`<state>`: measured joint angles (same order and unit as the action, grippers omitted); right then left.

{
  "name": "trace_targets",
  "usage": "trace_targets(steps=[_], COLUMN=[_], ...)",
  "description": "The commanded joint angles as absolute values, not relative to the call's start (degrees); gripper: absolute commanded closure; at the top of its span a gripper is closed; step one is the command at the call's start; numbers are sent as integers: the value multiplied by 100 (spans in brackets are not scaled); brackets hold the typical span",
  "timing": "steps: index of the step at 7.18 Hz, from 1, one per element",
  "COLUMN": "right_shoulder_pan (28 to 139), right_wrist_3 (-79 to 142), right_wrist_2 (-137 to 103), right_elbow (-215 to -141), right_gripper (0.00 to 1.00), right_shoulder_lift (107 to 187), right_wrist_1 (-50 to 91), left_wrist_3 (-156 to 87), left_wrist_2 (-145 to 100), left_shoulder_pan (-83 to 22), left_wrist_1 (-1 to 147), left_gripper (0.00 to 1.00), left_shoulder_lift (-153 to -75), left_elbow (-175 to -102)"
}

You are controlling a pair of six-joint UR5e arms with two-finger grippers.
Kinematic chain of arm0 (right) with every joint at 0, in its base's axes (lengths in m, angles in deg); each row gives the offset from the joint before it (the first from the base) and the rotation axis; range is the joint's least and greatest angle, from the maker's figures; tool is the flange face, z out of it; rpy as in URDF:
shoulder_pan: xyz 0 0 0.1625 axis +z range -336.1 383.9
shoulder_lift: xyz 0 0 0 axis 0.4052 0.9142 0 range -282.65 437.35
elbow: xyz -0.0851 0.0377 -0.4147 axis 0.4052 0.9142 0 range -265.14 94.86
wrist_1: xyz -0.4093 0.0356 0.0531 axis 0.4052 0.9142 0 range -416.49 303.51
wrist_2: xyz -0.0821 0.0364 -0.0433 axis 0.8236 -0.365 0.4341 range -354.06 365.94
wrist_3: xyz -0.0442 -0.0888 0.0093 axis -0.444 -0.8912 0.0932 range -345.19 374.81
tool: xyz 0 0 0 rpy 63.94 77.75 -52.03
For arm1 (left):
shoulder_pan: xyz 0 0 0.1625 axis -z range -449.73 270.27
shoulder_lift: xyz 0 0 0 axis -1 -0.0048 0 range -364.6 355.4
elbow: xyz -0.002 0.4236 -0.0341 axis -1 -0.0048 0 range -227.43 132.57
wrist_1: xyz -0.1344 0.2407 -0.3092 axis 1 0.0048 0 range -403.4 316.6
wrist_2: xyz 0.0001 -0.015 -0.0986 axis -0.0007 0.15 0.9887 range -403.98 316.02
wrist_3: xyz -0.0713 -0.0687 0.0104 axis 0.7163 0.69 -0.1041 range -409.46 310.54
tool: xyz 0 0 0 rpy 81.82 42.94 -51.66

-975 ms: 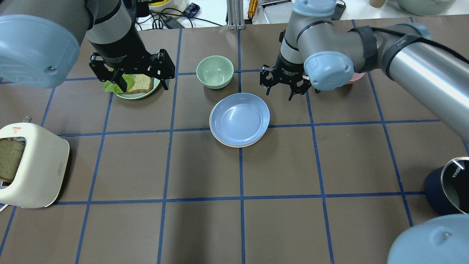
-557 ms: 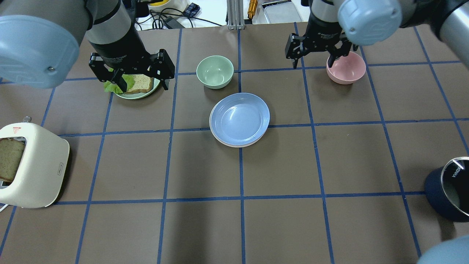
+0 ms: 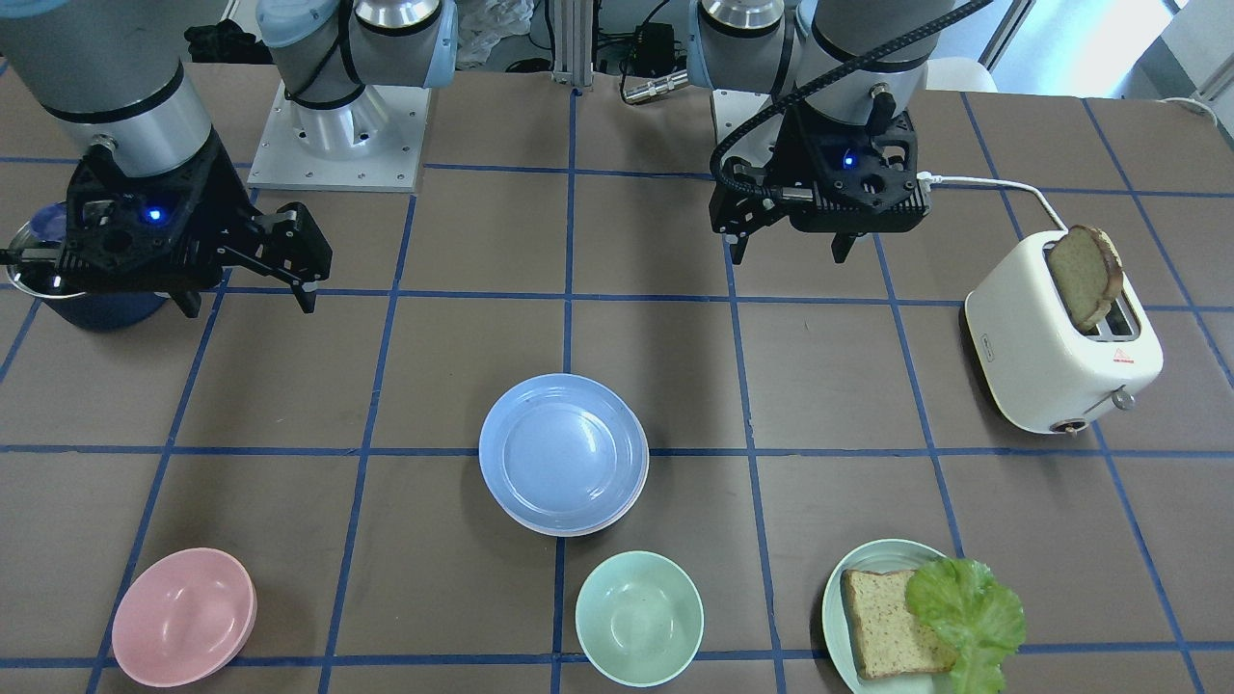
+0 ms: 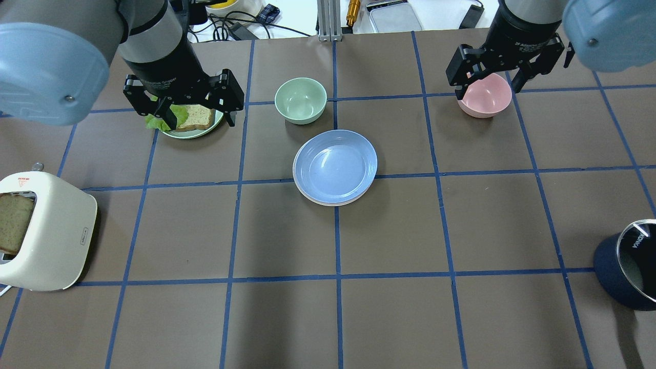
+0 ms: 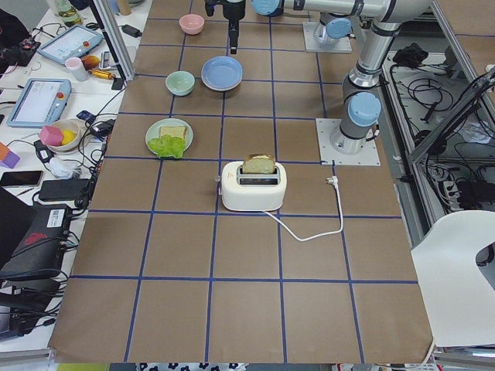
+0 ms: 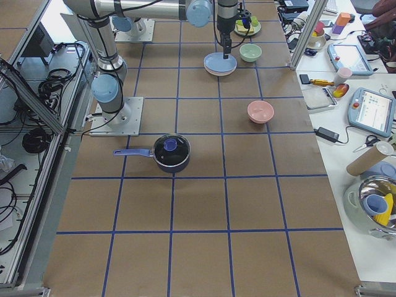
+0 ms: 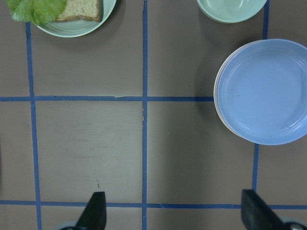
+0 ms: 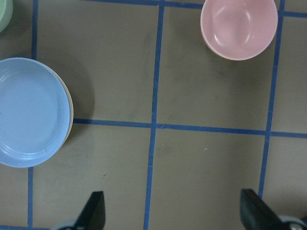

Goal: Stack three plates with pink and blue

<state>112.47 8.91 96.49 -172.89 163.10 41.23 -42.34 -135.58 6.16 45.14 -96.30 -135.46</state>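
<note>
Right arm (image 4: 528, 23) withdrew; blue plate (image 4: 335, 164) tops stack (image 4: 328, 203), pink perhaps beneath.

Brown worktop (image 4: 389, 230), blue tape grid (image 4: 337, 279). White side bench (image 5: 23, 151) alongside, with tablets (image 5: 35, 102). Grey floor (image 5: 464, 193), loose cables (image 5: 456, 85). White chair (image 5: 456, 270) at near corner.

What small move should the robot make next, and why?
Probably just park both arms; no further grasp seems needed. The blue plate already lies on top, with the rims of a pink plate and a white plate showing beneath it. The left gripper and the right gripper both have open, empty jaws, away from them.
</note>
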Motion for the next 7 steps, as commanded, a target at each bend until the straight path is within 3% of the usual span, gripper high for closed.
trace_targets(steps=[1, 7], right_shoulder_pan=[11249, 11249], right_wrist_3=[901, 1490], right_wrist_2=[9647, 9541], right_elbow=[-17329, -17154], right_gripper=[0, 0], right_shoulder_lift=[16357, 16349], right_wrist_1=[4362, 3950], left_wrist_3=[-4234, -4234], left_wrist_2=[-13557, -13548], left_shoulder_pan=[616, 520], left_wrist_1=[4519, 4519], left_gripper=[0, 0], left_shoulder_lift=[-9619, -9610], left_elbow=[-13558, -13532])
